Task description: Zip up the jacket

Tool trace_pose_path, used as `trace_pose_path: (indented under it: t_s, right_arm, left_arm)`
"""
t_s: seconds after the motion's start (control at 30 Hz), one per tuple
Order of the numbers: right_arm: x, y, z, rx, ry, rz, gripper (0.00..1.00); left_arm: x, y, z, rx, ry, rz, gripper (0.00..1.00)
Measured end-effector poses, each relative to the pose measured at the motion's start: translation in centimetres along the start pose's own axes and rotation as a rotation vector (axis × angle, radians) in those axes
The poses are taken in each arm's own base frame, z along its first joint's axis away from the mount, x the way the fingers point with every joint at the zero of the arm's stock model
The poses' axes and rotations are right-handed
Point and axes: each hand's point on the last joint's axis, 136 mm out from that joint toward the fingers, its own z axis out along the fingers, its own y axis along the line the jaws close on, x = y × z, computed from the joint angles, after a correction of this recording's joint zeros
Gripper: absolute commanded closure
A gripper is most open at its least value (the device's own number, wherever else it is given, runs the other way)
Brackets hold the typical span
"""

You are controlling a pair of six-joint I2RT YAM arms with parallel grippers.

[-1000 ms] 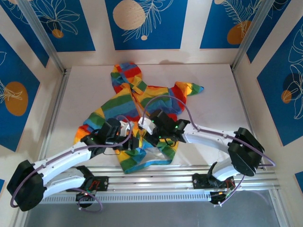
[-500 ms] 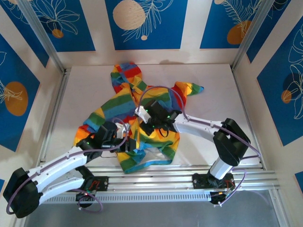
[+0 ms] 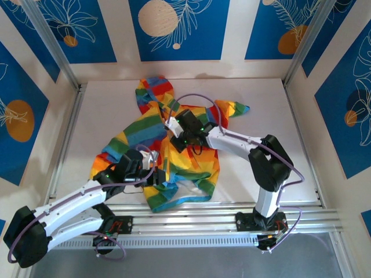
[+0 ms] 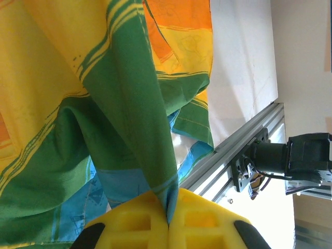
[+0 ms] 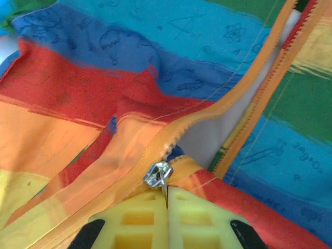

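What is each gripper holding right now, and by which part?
The left gripper pinches a fold of the jacket near its bottom hem. The right gripper grips the metal zipper pull.

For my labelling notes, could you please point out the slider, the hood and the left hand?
slider (image 5: 158, 174): right wrist view, on its metal body.
hood (image 3: 155, 90): top view, on its middle.
left hand (image 4: 168, 206): left wrist view, between its fingertips.

Robot lab test cell, white tabletop, aluminium rail frame, blue leaf-printed wall panels
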Motion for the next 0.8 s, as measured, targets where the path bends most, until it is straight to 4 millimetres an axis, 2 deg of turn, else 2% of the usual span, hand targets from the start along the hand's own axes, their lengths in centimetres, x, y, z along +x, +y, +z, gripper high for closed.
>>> trace_pose_path:
  t_s: [0.4,0.8]
  right_arm:
    - [-2.4,-5.9,2.4,0.025,0.003,0.044,1.00]
    - [-6.0,-9.5,5.2,0.014,-0.016,0.061,1.00]
  left_arm:
    - [-0.1,0.9,0.9,-0.014,-0.004,-0.024,1.00]
    - [-0.3,1.3,1.1,-0.014,-0.028,-0.051,1.00]
